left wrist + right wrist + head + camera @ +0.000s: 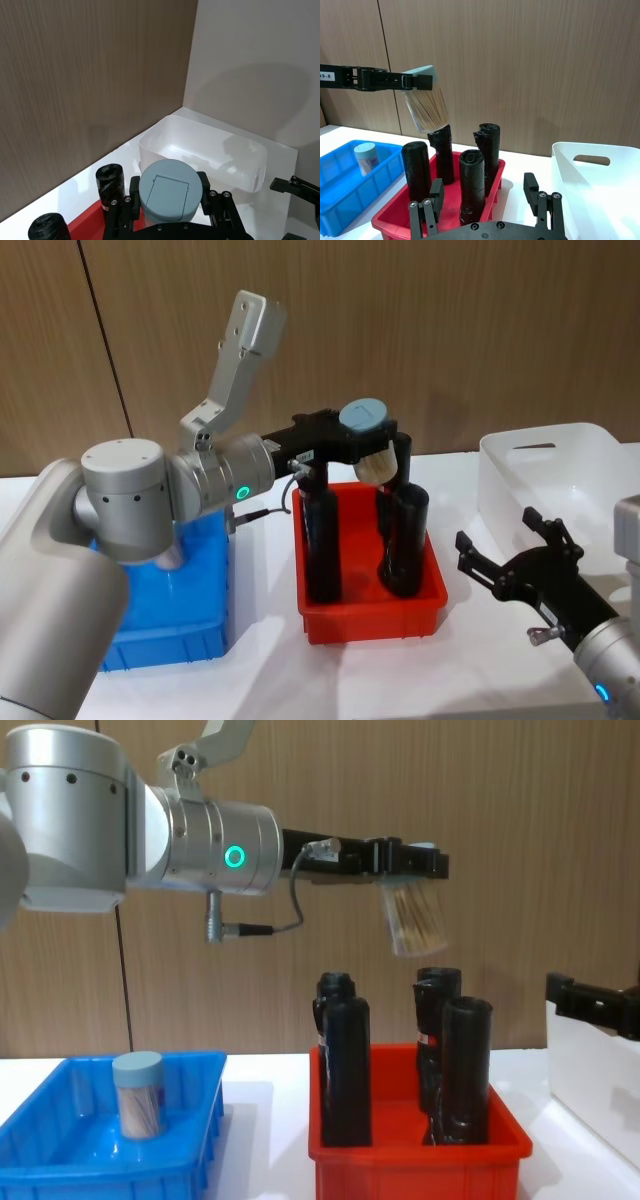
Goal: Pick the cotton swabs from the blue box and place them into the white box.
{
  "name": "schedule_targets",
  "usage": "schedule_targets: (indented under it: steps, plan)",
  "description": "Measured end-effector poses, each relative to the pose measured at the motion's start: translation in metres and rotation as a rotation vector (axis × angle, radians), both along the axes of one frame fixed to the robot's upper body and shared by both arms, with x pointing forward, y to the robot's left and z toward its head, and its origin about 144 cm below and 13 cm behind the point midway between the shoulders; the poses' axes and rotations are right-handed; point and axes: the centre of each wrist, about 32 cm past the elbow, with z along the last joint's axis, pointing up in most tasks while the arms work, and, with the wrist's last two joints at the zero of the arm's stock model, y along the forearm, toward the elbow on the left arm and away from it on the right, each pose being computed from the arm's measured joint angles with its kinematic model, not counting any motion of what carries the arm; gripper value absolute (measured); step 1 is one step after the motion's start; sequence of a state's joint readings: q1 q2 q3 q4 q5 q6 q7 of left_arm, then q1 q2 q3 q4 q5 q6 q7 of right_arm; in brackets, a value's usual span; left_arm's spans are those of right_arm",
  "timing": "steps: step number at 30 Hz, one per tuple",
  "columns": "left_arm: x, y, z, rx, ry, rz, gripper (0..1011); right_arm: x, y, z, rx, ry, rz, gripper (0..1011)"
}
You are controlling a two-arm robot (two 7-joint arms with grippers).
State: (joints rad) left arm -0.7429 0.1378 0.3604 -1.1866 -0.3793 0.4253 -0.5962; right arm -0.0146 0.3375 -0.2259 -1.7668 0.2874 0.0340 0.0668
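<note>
In the head view the left arm's grey elbow covers much of the blue box point(100, 1182) and hides what lies in it. The chest view shows one tub of cotton swabs point(138, 1096) standing upright inside, near the middle. The left end effector point(408, 865) reaches out level above the red bin point(420, 1172), clamped on the pale blue cap of a second tub point(412, 918). This one hangs tilted below the fingers, just above the black cylinders point(346, 1070) standing in the bin. Its clear wall shows tan sticks packed tight, and the lower end is hard to make out. Further right, the white box point(510, 495) sits on the desk point(270, 660), cut off at the edge of the head and chest views. The right end effector point(496, 527) is low in front of it, jaws spread wide with nothing between them — whether it touches the desk cannot be told.
</note>
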Motion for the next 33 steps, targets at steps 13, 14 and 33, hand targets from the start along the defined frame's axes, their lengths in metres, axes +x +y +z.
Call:
schedule_targets:
  steps: [13,14,33]
  plan:
    - [0.003,-0.003,0.002,-0.007,0.003,-0.014,672,0.003,0.0,0.002,-0.019,0.003,0.002,1001]
    - [0.004,-0.003,0.002,-0.007,0.003,-0.014,672,0.003,0.0,0.002,-0.022,0.004,0.002,1002]
    - [0.005,-0.004,0.002,-0.01,0.005,-0.019,672,0.033,-0.002,0.018,-0.131,0.043,0.043,1001]
